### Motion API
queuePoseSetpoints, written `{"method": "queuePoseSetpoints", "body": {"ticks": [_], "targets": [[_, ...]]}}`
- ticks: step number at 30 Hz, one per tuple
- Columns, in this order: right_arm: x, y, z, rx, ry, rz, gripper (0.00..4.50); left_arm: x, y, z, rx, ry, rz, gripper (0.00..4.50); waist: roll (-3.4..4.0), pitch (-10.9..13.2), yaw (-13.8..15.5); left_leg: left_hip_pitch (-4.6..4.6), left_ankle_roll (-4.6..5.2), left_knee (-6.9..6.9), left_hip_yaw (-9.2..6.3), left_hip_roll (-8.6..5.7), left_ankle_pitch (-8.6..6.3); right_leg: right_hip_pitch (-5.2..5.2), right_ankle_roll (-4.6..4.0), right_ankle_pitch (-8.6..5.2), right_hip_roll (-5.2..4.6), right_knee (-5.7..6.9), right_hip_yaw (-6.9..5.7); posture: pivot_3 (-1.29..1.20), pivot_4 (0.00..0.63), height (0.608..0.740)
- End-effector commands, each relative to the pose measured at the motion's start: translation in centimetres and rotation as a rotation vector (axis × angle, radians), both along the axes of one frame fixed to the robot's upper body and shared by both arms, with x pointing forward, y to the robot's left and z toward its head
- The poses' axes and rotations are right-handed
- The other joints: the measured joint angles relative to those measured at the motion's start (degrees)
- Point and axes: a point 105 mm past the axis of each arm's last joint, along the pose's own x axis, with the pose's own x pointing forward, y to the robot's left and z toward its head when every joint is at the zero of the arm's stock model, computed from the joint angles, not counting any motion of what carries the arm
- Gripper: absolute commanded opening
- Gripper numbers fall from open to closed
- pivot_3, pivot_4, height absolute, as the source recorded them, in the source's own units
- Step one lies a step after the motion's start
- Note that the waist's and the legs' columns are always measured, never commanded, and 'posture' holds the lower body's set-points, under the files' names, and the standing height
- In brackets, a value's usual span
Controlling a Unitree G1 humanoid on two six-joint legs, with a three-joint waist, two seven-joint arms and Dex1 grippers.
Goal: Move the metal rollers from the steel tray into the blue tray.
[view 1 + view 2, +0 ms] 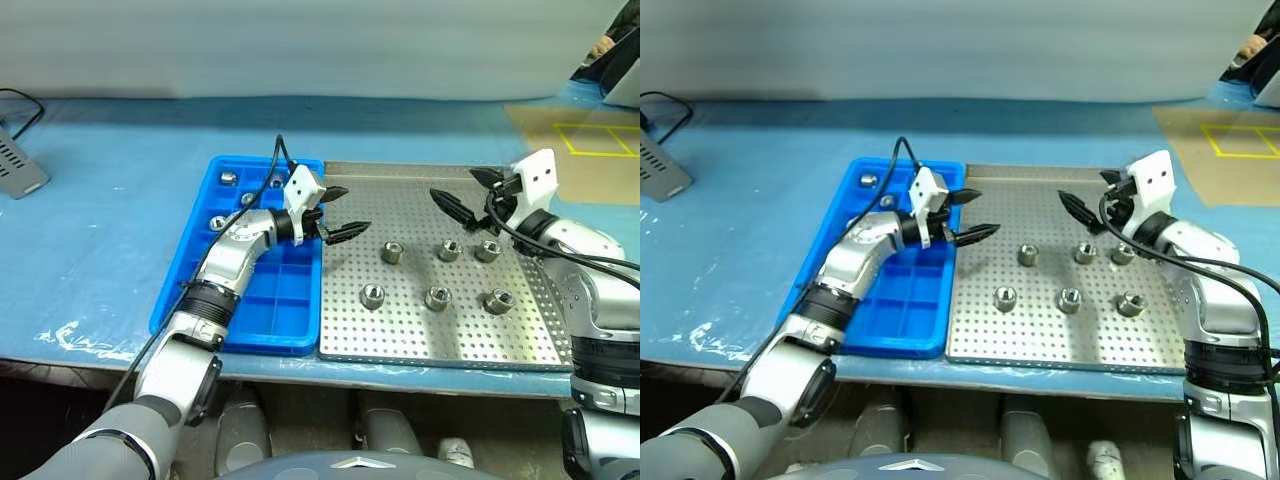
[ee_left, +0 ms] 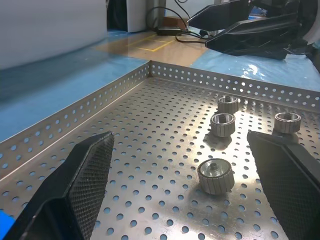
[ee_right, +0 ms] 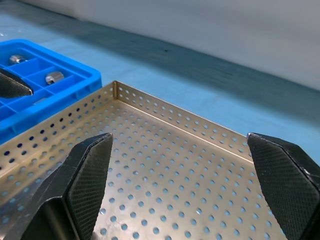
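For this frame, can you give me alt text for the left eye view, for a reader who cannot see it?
Six metal rollers sit in two rows of three on the steel tray, which lies against the blue tray holding a few rollers in its far compartments. The left gripper hangs open at the trays' shared edge, and the right gripper hangs open above the steel tray's far right part.

1. The steel tray (image 1: 420,340) has bare perforated floor along its far strip and its near strip.
2. Six metal rollers (image 1: 438,297) stand in two rows mid-tray, with gaps between them.
3. The left pincer (image 1: 340,212), jaws apart, hangs over the tray's left edge; the right pincer (image 1: 462,195), also spread, over the far right part.
4. The low rim borders every side.
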Motion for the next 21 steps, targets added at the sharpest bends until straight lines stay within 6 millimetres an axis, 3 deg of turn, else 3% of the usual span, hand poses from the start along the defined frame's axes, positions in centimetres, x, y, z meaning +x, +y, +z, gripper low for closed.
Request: {"method": "queuePoseSetpoints", "body": {"ticks": [1,6,14,20,21], "targets": [[-0.9,-0.5,2.1,-0.009,-0.070,-0.018,4.50,0.0,-0.9,0.5,0.024,-0.026,-0.038,4.49,0.00,0.0,-0.2,0.00,0.01,0.00,0.00,0.00,-0.01,0.00,0.00,0.00,0.00,0.00,0.00,-0.39,0.150,0.740],[-1.5,-1.4,1.9,-0.022,-0.072,-0.073,4.50,-0.2,-2.5,-2.5,0.198,0.061,-0.107,4.49,0.02,0.0,-0.9,0.07,0.02,0.01,0.06,-0.01,-0.01,0.01,0.01,0.00,0.00,0.00,0.05,-0.47,0.150,0.740],[-3.7,-2.3,0.7,-0.025,-0.047,-0.150,4.50,1.8,-5.0,-3.1,0.271,0.090,-0.035,4.49,0.06,0.0,-2.3,0.00,0.22,0.07,0.15,-0.08,-0.15,0.04,0.04,0.00,-0.02,-0.21,0.10,-0.54,0.150,0.740],[-4.1,-2.4,0.5,-0.021,-0.047,-0.164,4.50,1.2,-5.9,-5.3,0.349,0.121,-0.057,4.49,0.06,0.0,-3.9,0.00,0.26,0.08,0.17,-0.08,-0.18,0.04,0.09,0.00,-0.01,-0.30,0.07,-0.57,0.150,0.740],[-4.1,-2.5,0.5,-0.022,-0.046,-0.171,4.50,1.0,-6.0,-5.8,0.361,0.129,-0.067,4.31,0.08,-0.1,-4.2,0.00,0.27,0.07,0.17,-0.09,-0.19,0.04,0.10,0.00,-0.01,-0.32,0.07,-0.57,0.150,0.740]]}}
